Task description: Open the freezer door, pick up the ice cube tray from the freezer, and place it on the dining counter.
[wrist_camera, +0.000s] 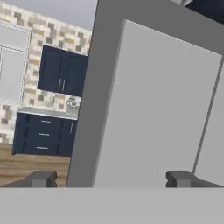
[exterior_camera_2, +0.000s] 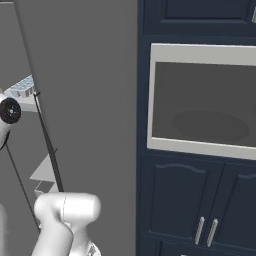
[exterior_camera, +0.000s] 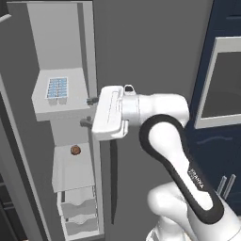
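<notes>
The freezer (exterior_camera: 56, 37) stands open, showing its pale interior. The ice cube tray (exterior_camera: 57, 89), white with light-blue cubes, lies flat on an upper shelf; a corner of the ice cube tray (exterior_camera_2: 22, 86) peeks out at the far left. My gripper (exterior_camera: 89, 111) is open at the freezer's right front edge, level with that shelf and just right of the tray, with nothing between its fingers. In the hand view the gripper (wrist_camera: 111, 178) faces the swung-out freezer door (wrist_camera: 157, 109), pale inner face and dark edge. The dining counter is out of view.
A small round brown item (exterior_camera: 75, 150) sits on the shelf below, above clear drawers (exterior_camera: 77, 209). The wider fridge door (exterior_camera: 150, 47) with its black bar handle (exterior_camera: 113, 179) is right of the freezer. A built-in microwave (exterior_camera_2: 200, 100) sits in navy cabinets (exterior_camera_2: 185, 205).
</notes>
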